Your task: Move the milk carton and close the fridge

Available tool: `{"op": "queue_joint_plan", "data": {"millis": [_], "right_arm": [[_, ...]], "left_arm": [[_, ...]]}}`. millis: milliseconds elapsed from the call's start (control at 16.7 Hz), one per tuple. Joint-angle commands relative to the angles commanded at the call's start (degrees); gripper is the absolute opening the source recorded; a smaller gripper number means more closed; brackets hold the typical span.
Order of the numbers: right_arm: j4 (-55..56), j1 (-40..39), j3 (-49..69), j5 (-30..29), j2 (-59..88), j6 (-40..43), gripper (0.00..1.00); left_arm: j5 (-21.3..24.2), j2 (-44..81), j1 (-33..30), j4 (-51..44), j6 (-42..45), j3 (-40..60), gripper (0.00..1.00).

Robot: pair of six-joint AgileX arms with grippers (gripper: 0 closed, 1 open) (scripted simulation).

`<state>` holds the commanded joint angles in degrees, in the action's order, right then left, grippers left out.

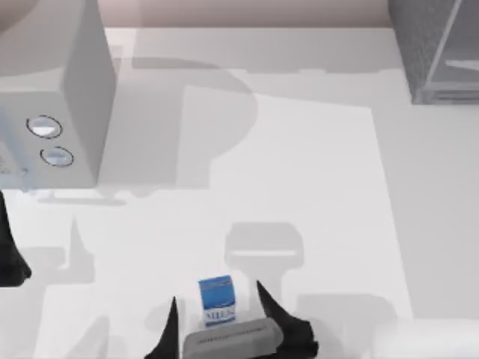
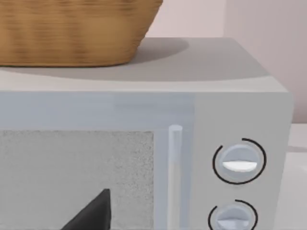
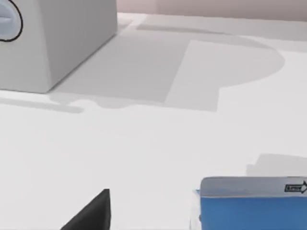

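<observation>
Your milk carton [image 1: 217, 301] stands upright on the white tabletop [image 1: 314, 194] near its front edge, and your right gripper [image 1: 215, 307] straddles it with jaws spread wide, one dark finger on each side and neither touching. Judge it light and stiff but easy to tip or crush: a small box with smooth printed faces, blue above and white below, so close on the flat side walls around mid-height, not the top fold. The fridge [image 1: 430, 45], a dark speckled cabinet with a paler flat door panel, sits far back at the right. Your left gripper [image 1: 9, 258] is parked at the left edge by the smooth grey microwave [image 1: 78, 97]; whether its jaws are parted, you cannot tell.
</observation>
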<state>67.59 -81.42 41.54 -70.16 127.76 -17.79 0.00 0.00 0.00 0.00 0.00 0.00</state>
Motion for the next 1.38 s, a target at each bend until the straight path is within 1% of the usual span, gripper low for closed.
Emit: {"op": "queue_joint_plan", "data": {"millis": [180, 420, 1200, 1260, 1380], "right_arm": [[2.83, 3.11, 1.56, 2.94, 1.82, 2.72, 1.00], [3.10, 3.43, 1.71, 3.24, 2.01, 2.98, 1.00], [3.10, 3.43, 1.71, 3.24, 2.01, 2.98, 0.02], [3.10, 3.43, 1.71, 3.24, 2.01, 2.98, 0.00], [3.10, 3.43, 1.71, 3.24, 2.01, 2.98, 0.00]], "left_arm": [[0.00, 0.00, 0.00, 0.00, 0.00, 0.00, 1.00], [0.00, 0.00, 0.00, 0.00, 0.00, 0.00, 1.00], [0.00, 0.00, 0.00, 0.00, 0.00, 0.00, 1.00], [0.00, 0.00, 0.00, 0.00, 0.00, 0.00, 1.00], [0.00, 0.00, 0.00, 0.00, 0.00, 0.00, 1.00]]}}
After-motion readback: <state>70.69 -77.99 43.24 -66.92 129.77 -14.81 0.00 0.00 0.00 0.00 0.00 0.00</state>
